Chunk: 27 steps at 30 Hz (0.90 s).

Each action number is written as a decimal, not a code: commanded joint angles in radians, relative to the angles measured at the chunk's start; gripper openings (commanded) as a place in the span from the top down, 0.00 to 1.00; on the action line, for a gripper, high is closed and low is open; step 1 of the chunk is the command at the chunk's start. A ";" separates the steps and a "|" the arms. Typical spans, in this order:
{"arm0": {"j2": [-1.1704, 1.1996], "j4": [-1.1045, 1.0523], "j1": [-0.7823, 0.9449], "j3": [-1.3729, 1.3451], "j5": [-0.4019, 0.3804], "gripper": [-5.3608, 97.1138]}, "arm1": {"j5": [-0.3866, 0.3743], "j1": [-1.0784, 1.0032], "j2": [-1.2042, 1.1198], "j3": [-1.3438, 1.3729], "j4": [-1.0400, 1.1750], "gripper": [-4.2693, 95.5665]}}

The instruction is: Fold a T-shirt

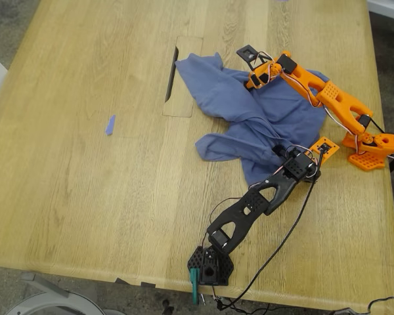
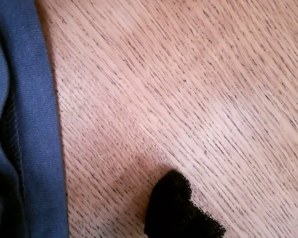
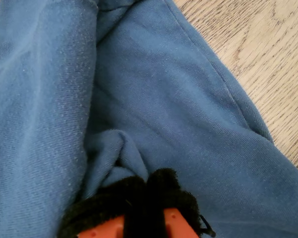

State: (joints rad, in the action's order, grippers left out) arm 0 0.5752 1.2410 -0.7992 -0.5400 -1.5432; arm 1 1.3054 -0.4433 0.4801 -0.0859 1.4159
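T-shirt (image 3: 154, 114) fold pinched in my second tool (image 3: 139, 193), shut tight.

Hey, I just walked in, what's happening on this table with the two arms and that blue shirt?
Two arms are working on a slate-blue T-shirt that lies crumpled, not yet folded, on the wooden table. My second gripper has its fingers pinched on a bunched ridge of the fabric. My first gripper is over bare wood just beside the shirt's hem, with nothing seen in its grasp. A small blue tape scrap lies apart, toward the exterior view's left.
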 commanded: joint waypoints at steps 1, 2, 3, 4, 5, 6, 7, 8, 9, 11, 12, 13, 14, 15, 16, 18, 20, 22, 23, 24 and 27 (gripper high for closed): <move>-0.011 0.003 0.037 -0.006 0.018 0.17 | 0.005 0.003 0.092 -0.055 0.003 0.96; -0.014 0.003 0.041 -0.006 0.021 0.17 | 0.005 0.003 0.094 -0.055 0.003 0.96; -0.017 0.005 0.048 -0.006 0.032 0.17 | 0.005 0.003 0.097 -0.055 0.005 0.96; -0.020 0.008 0.057 -0.006 0.051 0.17 | 0.005 0.003 0.098 -0.055 0.005 0.96; -0.021 0.012 0.066 -0.006 0.057 0.17 | 0.005 0.003 0.100 -0.055 0.005 0.96; -0.023 0.014 0.074 -0.006 0.057 0.17 | 0.005 0.005 0.101 -0.055 0.005 0.96; -0.023 0.014 0.081 -0.005 0.060 0.18 | 0.005 0.005 0.103 -0.055 0.005 0.96; -0.023 0.014 0.092 -0.005 0.063 0.18 | 0.005 0.006 0.103 -0.055 0.005 0.96; -0.023 0.014 0.100 -0.003 0.067 0.18 | 0.005 0.006 0.104 -0.055 0.005 0.96; -0.023 0.014 0.118 -0.002 0.074 0.20 | 0.005 0.008 0.106 -0.055 0.005 0.96; -0.023 0.017 0.129 0.000 0.077 0.20 | 0.005 0.008 0.106 -0.055 0.006 0.96; -0.023 0.020 0.138 0.002 0.077 0.22 | 0.005 0.009 0.106 -0.055 0.006 0.96; -0.023 0.026 0.147 0.003 0.078 0.22 | 0.005 0.009 0.106 -0.055 0.006 0.96; -0.023 0.029 0.156 0.005 0.080 0.23 | 0.005 0.009 0.106 -0.055 0.006 0.96; -0.023 0.029 0.164 0.005 0.083 0.24 | 0.003 0.011 0.106 -0.055 0.006 0.96; -0.023 0.031 0.178 0.005 0.086 0.25 | 0.003 0.011 0.106 -0.055 0.005 0.96; -0.023 0.037 0.187 0.005 0.087 0.26 | 0.003 0.011 0.106 -0.055 0.003 0.96; -0.025 0.041 0.196 0.005 0.097 0.28 | 0.003 0.011 0.106 -0.055 0.003 0.96; -0.025 0.043 0.199 0.005 0.101 0.30 | 0.003 0.011 0.107 -0.055 0.003 0.96; -0.025 0.044 0.201 0.005 0.109 0.33 | 0.003 0.011 0.107 -0.055 0.003 0.96; -0.025 0.049 0.204 0.005 0.127 0.39 | 0.003 0.009 0.109 -0.055 0.002 0.96</move>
State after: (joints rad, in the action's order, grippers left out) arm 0 0.5538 1.2609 -0.6826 -0.5354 -1.4327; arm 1 1.3054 -0.4341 0.4878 -0.0859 1.4205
